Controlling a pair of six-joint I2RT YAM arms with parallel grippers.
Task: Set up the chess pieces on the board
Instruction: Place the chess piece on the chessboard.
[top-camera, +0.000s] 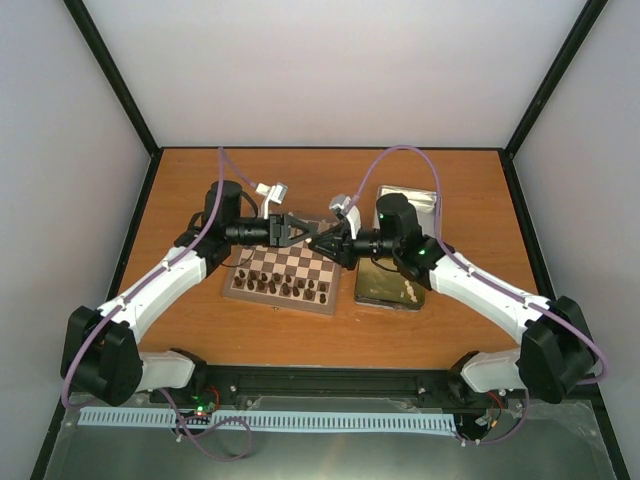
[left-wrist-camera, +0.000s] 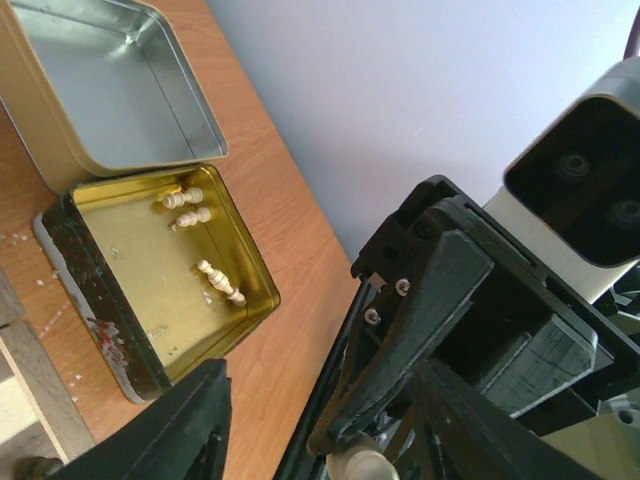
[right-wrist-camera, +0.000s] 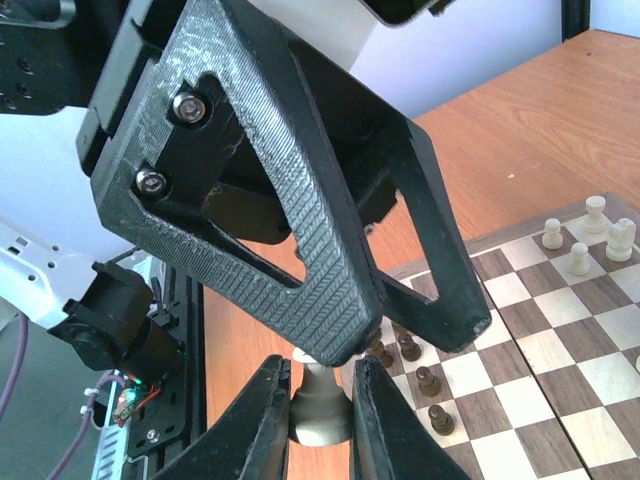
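The board (top-camera: 296, 263) lies mid-table with dark brown pieces (top-camera: 285, 287) along its near rows. My right gripper (right-wrist-camera: 320, 420) is shut on one cream-white chess piece (right-wrist-camera: 320, 408), held in the air above the board's far right part (top-camera: 320, 241). My left gripper (top-camera: 306, 233) is open and faces it tip to tip. One of its fingers (right-wrist-camera: 300, 240) rests over the top of the held piece. In the left wrist view the piece (left-wrist-camera: 362, 466) sits between my open left fingers (left-wrist-camera: 185, 425). A few cream pieces (right-wrist-camera: 580, 240) stand on the board (right-wrist-camera: 560, 340).
A gold tin (left-wrist-camera: 160, 330) right of the board holds several loose cream pieces (left-wrist-camera: 220, 281). It also shows in the top view (top-camera: 385, 285). The silver tin lid (left-wrist-camera: 110, 90) lies beyond it. Dark pieces (right-wrist-camera: 425, 380) stand under the grippers. Black frame posts edge the table.
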